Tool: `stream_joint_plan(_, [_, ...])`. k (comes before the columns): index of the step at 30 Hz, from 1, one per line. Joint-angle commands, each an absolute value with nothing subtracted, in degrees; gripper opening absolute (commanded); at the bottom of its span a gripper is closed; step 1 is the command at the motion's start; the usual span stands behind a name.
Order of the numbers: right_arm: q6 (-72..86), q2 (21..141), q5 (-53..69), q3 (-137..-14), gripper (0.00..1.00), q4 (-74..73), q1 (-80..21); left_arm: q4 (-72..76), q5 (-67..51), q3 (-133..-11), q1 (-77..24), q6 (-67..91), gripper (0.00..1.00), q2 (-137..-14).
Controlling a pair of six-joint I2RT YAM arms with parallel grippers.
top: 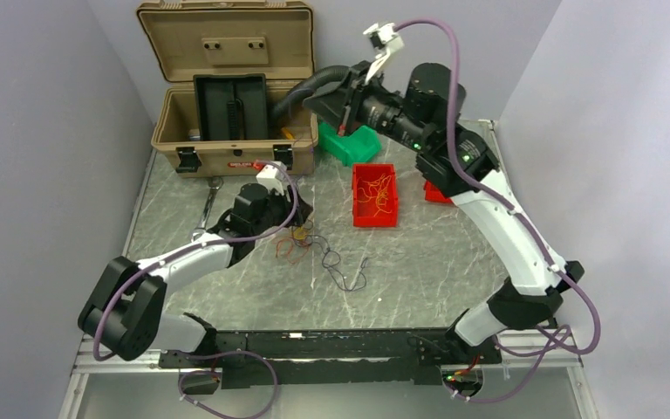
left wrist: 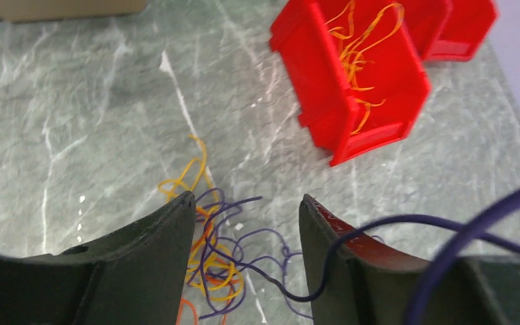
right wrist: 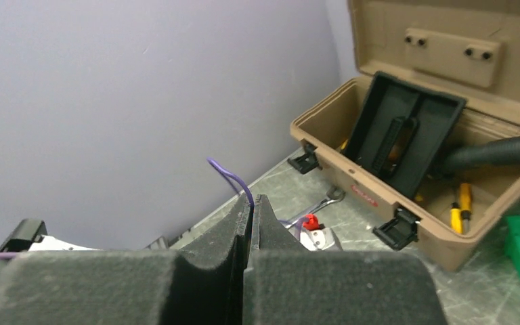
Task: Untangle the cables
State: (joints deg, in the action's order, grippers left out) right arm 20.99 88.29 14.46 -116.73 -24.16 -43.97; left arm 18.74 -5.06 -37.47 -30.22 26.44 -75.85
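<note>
The cables [top: 301, 244] lie in a loose tangle of orange, yellow and purple strands on the marble table, with darker loops [top: 346, 276] trailing toward the front. My left gripper [top: 302, 223] hangs just over the tangle. In the left wrist view it [left wrist: 247, 200] is open, the tangle [left wrist: 213, 261] lies between and under its fingers, and one purple strand [left wrist: 325, 271] curls over the right finger. My right gripper [top: 318, 103] is raised near the toolbox. In its wrist view it [right wrist: 250, 200] is shut on a thin purple cable [right wrist: 233, 179] that sticks out past the tips.
A red bin [top: 358, 179] [left wrist: 406, 74] holding orange cables [left wrist: 355, 54] stands right of the tangle. A green bin [top: 349, 144] is behind it and another red bin [top: 436, 192] is to its right. The open tan toolbox [top: 227, 161], a black hose [top: 301, 87] and a wrench [top: 208, 205] sit at the back left.
</note>
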Motion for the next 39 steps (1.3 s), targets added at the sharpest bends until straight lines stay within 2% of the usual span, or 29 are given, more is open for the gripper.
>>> stream_joint_plan(1, [19.79,81.88,7.46,-118.79,0.00,-24.57,-42.05,16.45,-0.21,-40.15,-30.32,29.19,0.57,-77.99])
stream_joint_plan(5, [17.97,79.48,1.47,-119.75,0.00,-25.99,-39.78,15.12,1.19,-37.42,-30.28,30.84,0.57,-79.35])
stream_joint_plan(8, [16.22,79.67,-2.53,-124.20,0.00,-28.25,-38.47,12.13,7.39,-34.72,-30.18,34.42,0.50,-79.82])
stream_joint_plan(12, [14.05,79.47,-8.77,-126.51,0.00,-28.82,-38.07,12.30,10.70,-29.02,-27.81,37.40,0.41,-74.94])
stream_joint_plan(16, [12.96,78.33,-12.32,-123.08,0.00,-28.69,-37.77,9.45,9.89,-28.24,-26.72,36.40,0.40,-69.59])
stream_joint_plan(20, [11.91,77.02,-15.52,-117.82,0.00,-26.52,-37.47,6.30,9.60,-28.02,-26.71,34.57,0.43,-63.97])
stream_joint_plan(25, [10.60,79.00,-18.51,-116.58,0.00,-26.23,-35.78,1.11,9.11,-27.93,-26.67,32.04,0.52,-55.72])
stream_joint_plan(29, [11.10,81.83,-16.62,-116.30,0.00,-25.41,-34.05,-4.69,9.49,-29.62,-26.72,30.82,0.58,-51.39])
stream_joint_plan(39, [12.07,90.46,-12.20,-119.71,0.00,-20.92,-31.33,-6.82,9.89,-27.29,-26.72,30.06,0.63,-41.08])
